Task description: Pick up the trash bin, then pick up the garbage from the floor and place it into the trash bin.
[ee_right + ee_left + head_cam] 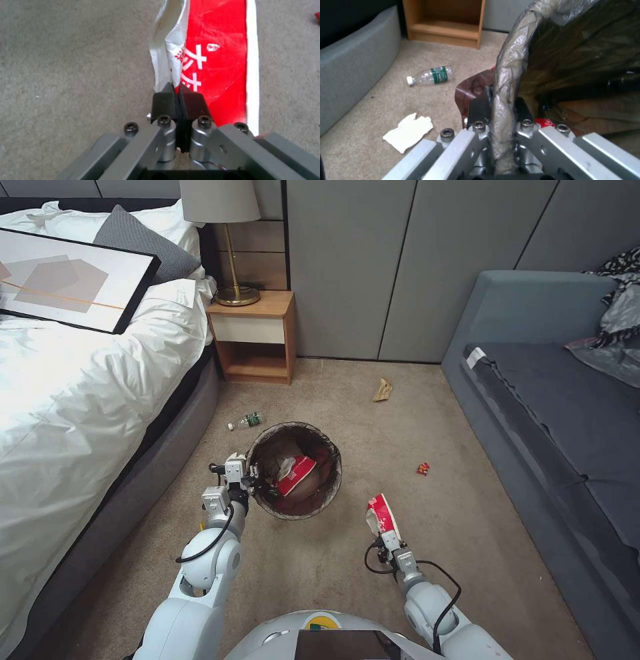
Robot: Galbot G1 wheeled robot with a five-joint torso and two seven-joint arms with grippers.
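The trash bin [335,457] has a dark brown liner and sits in the middle of the carpet, with a red-and-white carton [296,474] inside it. My left gripper [253,477] is shut on the bin's near-left rim; in the left wrist view its jaws [500,100] pinch the liner-covered rim [510,62]. To the bin's right, my right gripper [383,535] is shut on another red-and-white carton [381,513], held by its lower edge [216,57] above the carpet. More garbage lies on the floor: a clear bottle [245,421], a tan paper bag [383,390], a small red wrapper [423,468] and a white tissue [408,131].
A bed [80,400] with a framed picture on it runs along the left. A wooden nightstand [253,337] with a lamp stands at the back. A grey sofa [553,420] lines the right side. Open carpet lies between them.
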